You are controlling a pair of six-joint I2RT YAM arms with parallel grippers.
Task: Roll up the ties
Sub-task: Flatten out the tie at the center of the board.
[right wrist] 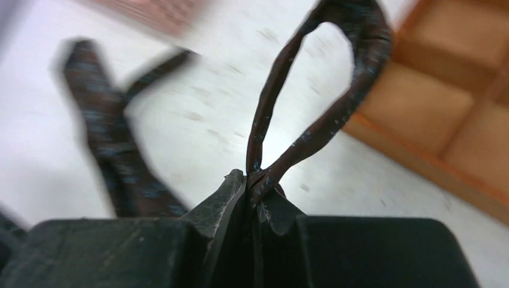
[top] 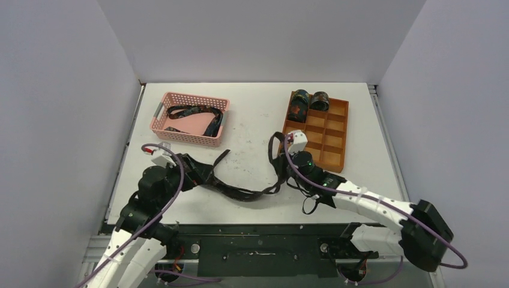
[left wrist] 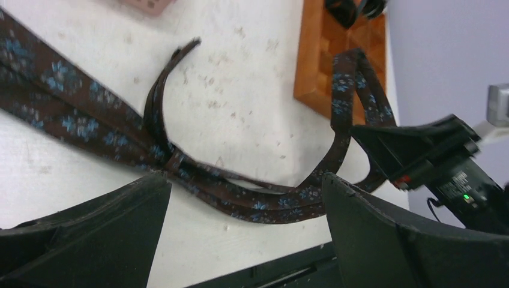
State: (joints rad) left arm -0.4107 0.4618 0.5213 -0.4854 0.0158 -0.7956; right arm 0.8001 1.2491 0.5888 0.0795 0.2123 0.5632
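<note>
A long dark tie (top: 240, 193) with blue-speckled pattern lies across the table's front, folded and twisted. One end is by my left gripper (top: 201, 174), and the other rises in a loop by my right gripper (top: 282, 162). In the left wrist view my left gripper (left wrist: 245, 180) is open wide, and the tie (left wrist: 270, 207) lies on the table just past its fingertips. In the right wrist view my right gripper (right wrist: 252, 183) is shut on the tie, whose loop (right wrist: 360, 60) stands up above the jaws. Three rolled ties (top: 298, 105) (top: 320, 100) sit in the far compartments of the orange tray (top: 336, 150).
A pink basket (top: 162, 129) at the back left holds more unrolled ties (top: 204, 114). The orange tray stands right of my right gripper, also seen in the left wrist view (left wrist: 312, 66) and the right wrist view (right wrist: 432, 120). Grey walls enclose the table.
</note>
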